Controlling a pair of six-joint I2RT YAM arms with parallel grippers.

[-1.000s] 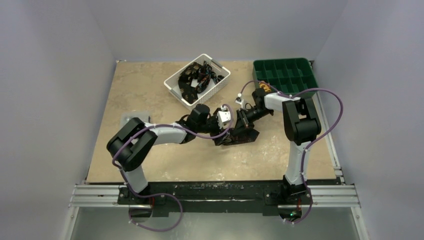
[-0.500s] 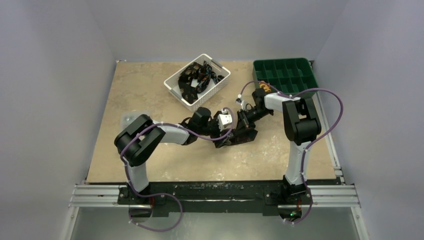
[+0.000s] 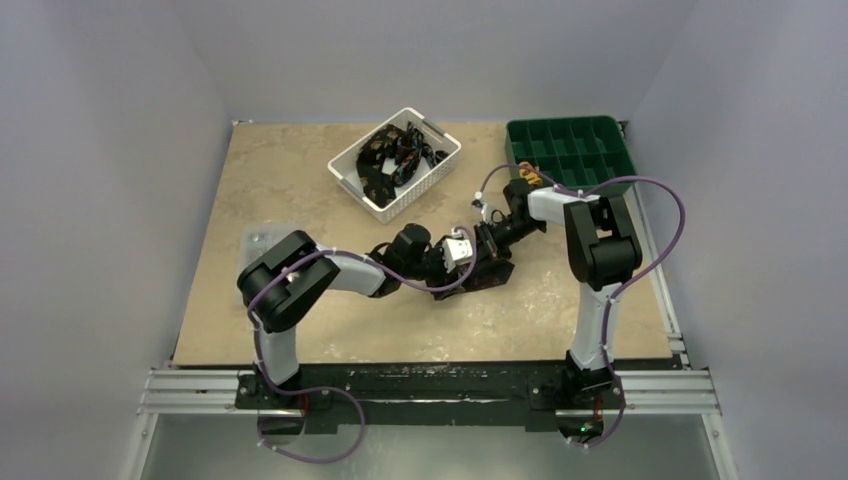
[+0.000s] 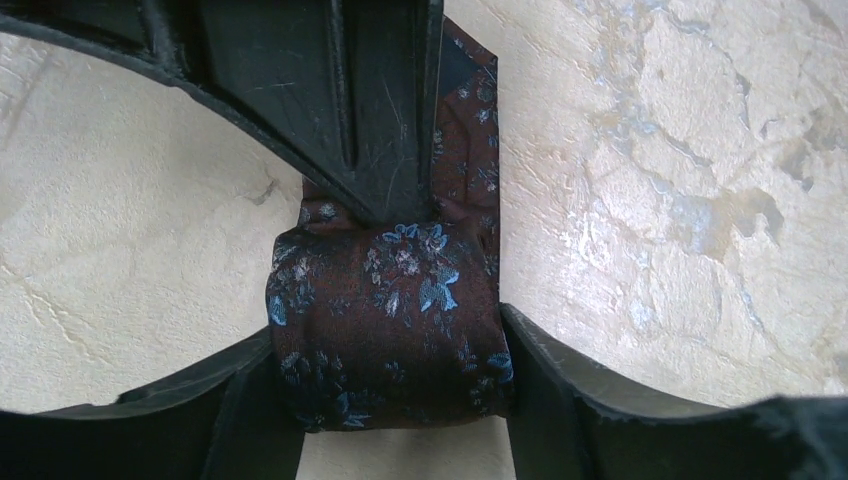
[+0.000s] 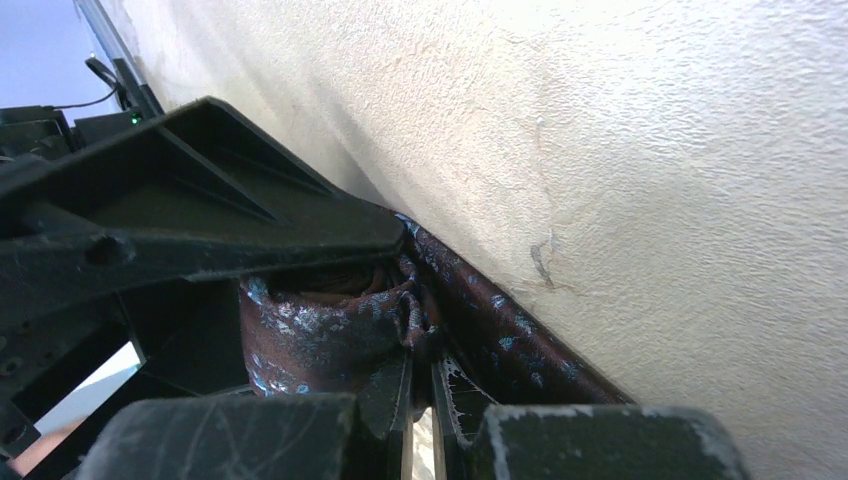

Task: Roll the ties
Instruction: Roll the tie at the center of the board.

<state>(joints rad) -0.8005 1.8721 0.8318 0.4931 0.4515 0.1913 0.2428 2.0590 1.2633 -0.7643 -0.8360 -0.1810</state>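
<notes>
Left gripper (image 4: pixel 390 400) clamps the rolled part of one tie (image 4: pixel 385 320): its two fingers press opposite sides of the dark floral roll, which rests on the table (image 4: pixel 700 200). Right gripper (image 5: pixel 420 395) stands nearly closed, with a fold at the roll's edge caught between its tips. The unrolled strip lies flat on the table and runs from the roll away under the right fingers. Both grippers meet slightly right of the table's centre. Further ties (image 3: pixel 395 155) lie heaped in a white basket (image 3: pixel 352 188) farther back, well apart. A green compartment tray (image 3: pixel 570 127) occupies the far right corner.
</notes>
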